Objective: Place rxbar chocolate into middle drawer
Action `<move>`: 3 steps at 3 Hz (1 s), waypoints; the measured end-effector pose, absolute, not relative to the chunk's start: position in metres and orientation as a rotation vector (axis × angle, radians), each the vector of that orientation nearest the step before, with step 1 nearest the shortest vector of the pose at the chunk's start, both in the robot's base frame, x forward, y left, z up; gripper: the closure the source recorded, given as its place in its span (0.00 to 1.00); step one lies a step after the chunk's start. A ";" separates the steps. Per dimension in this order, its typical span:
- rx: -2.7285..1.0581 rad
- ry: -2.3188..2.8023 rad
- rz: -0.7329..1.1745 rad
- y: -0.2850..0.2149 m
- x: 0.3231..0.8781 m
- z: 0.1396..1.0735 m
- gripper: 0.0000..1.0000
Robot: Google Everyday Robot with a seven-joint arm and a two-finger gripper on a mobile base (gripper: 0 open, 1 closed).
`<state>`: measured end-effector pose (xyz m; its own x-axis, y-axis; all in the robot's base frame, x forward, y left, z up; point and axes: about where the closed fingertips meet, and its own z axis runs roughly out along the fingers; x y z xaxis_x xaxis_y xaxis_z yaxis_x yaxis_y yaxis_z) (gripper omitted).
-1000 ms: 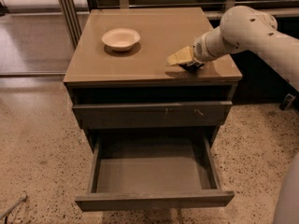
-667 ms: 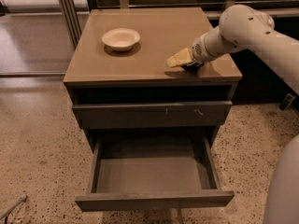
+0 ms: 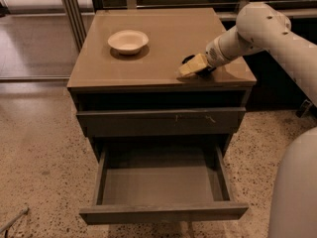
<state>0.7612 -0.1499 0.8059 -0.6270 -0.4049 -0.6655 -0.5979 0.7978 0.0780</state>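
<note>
Gripper down on the bar at the cabinet top's right front; drawer open below.

The tan-tipped gripper [image 3: 192, 67] sits low on the brown cabinet top [image 3: 163, 33], and I can't tell whether it's open or clamped. The rxbar chocolate [image 3: 187, 60], a small black-wrapped bar, shows only as a dark patch touching the tip and is mostly hidden. Looks like the grasp step to me: confirm you have a hold before lifting. The white arm [image 3: 247, 31] comes in from the right. The round white bowl [image 3: 128, 40] is well apart at the back left. Lift straight up, move out past the front edge and the closed scratched grey drawer front [image 3: 161, 121], then lower into the middle drawer [image 3: 161, 185], the open grey box. Release low and centred.
</note>
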 end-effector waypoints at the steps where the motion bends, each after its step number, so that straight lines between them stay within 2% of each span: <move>1: -0.799 2.327 0.381 -0.152 0.762 0.805 0.19; 3: -0.851 2.321 0.356 -0.154 0.760 0.811 0.64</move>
